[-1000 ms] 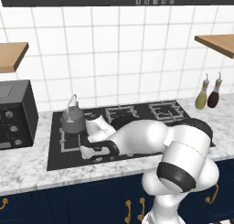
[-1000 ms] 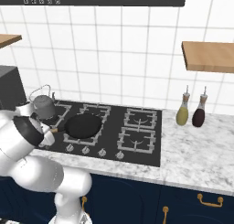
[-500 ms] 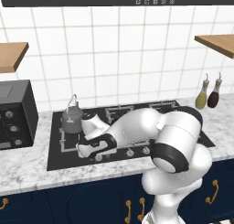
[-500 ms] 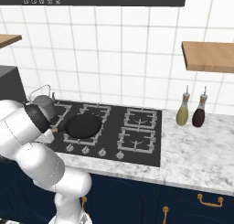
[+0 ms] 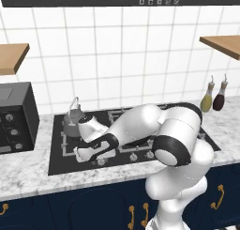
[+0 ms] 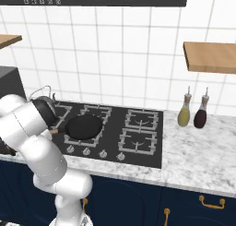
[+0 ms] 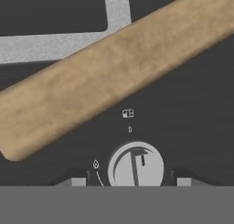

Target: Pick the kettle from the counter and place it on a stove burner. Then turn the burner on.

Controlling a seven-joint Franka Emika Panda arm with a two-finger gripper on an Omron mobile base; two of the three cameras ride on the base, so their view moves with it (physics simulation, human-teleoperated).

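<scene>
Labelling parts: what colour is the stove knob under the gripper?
Silver-grey stove knob, clearest in the hand view.

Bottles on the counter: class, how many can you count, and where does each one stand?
2. The olive-yellow bottle and the dark red bottle stand side by side on the counter, right of the cooktop, below the wooden shelf. None seems hidden.

We see the kettle (image 5: pixel 71 123) on the cooktop's (image 6: pixel 147 146) rear-left burner, the frying pan (image 6: pixel 83 126) right of it, two bottles (image 6: pixel 193 112) on the counter (image 6: pixel 198 158) further right
</scene>
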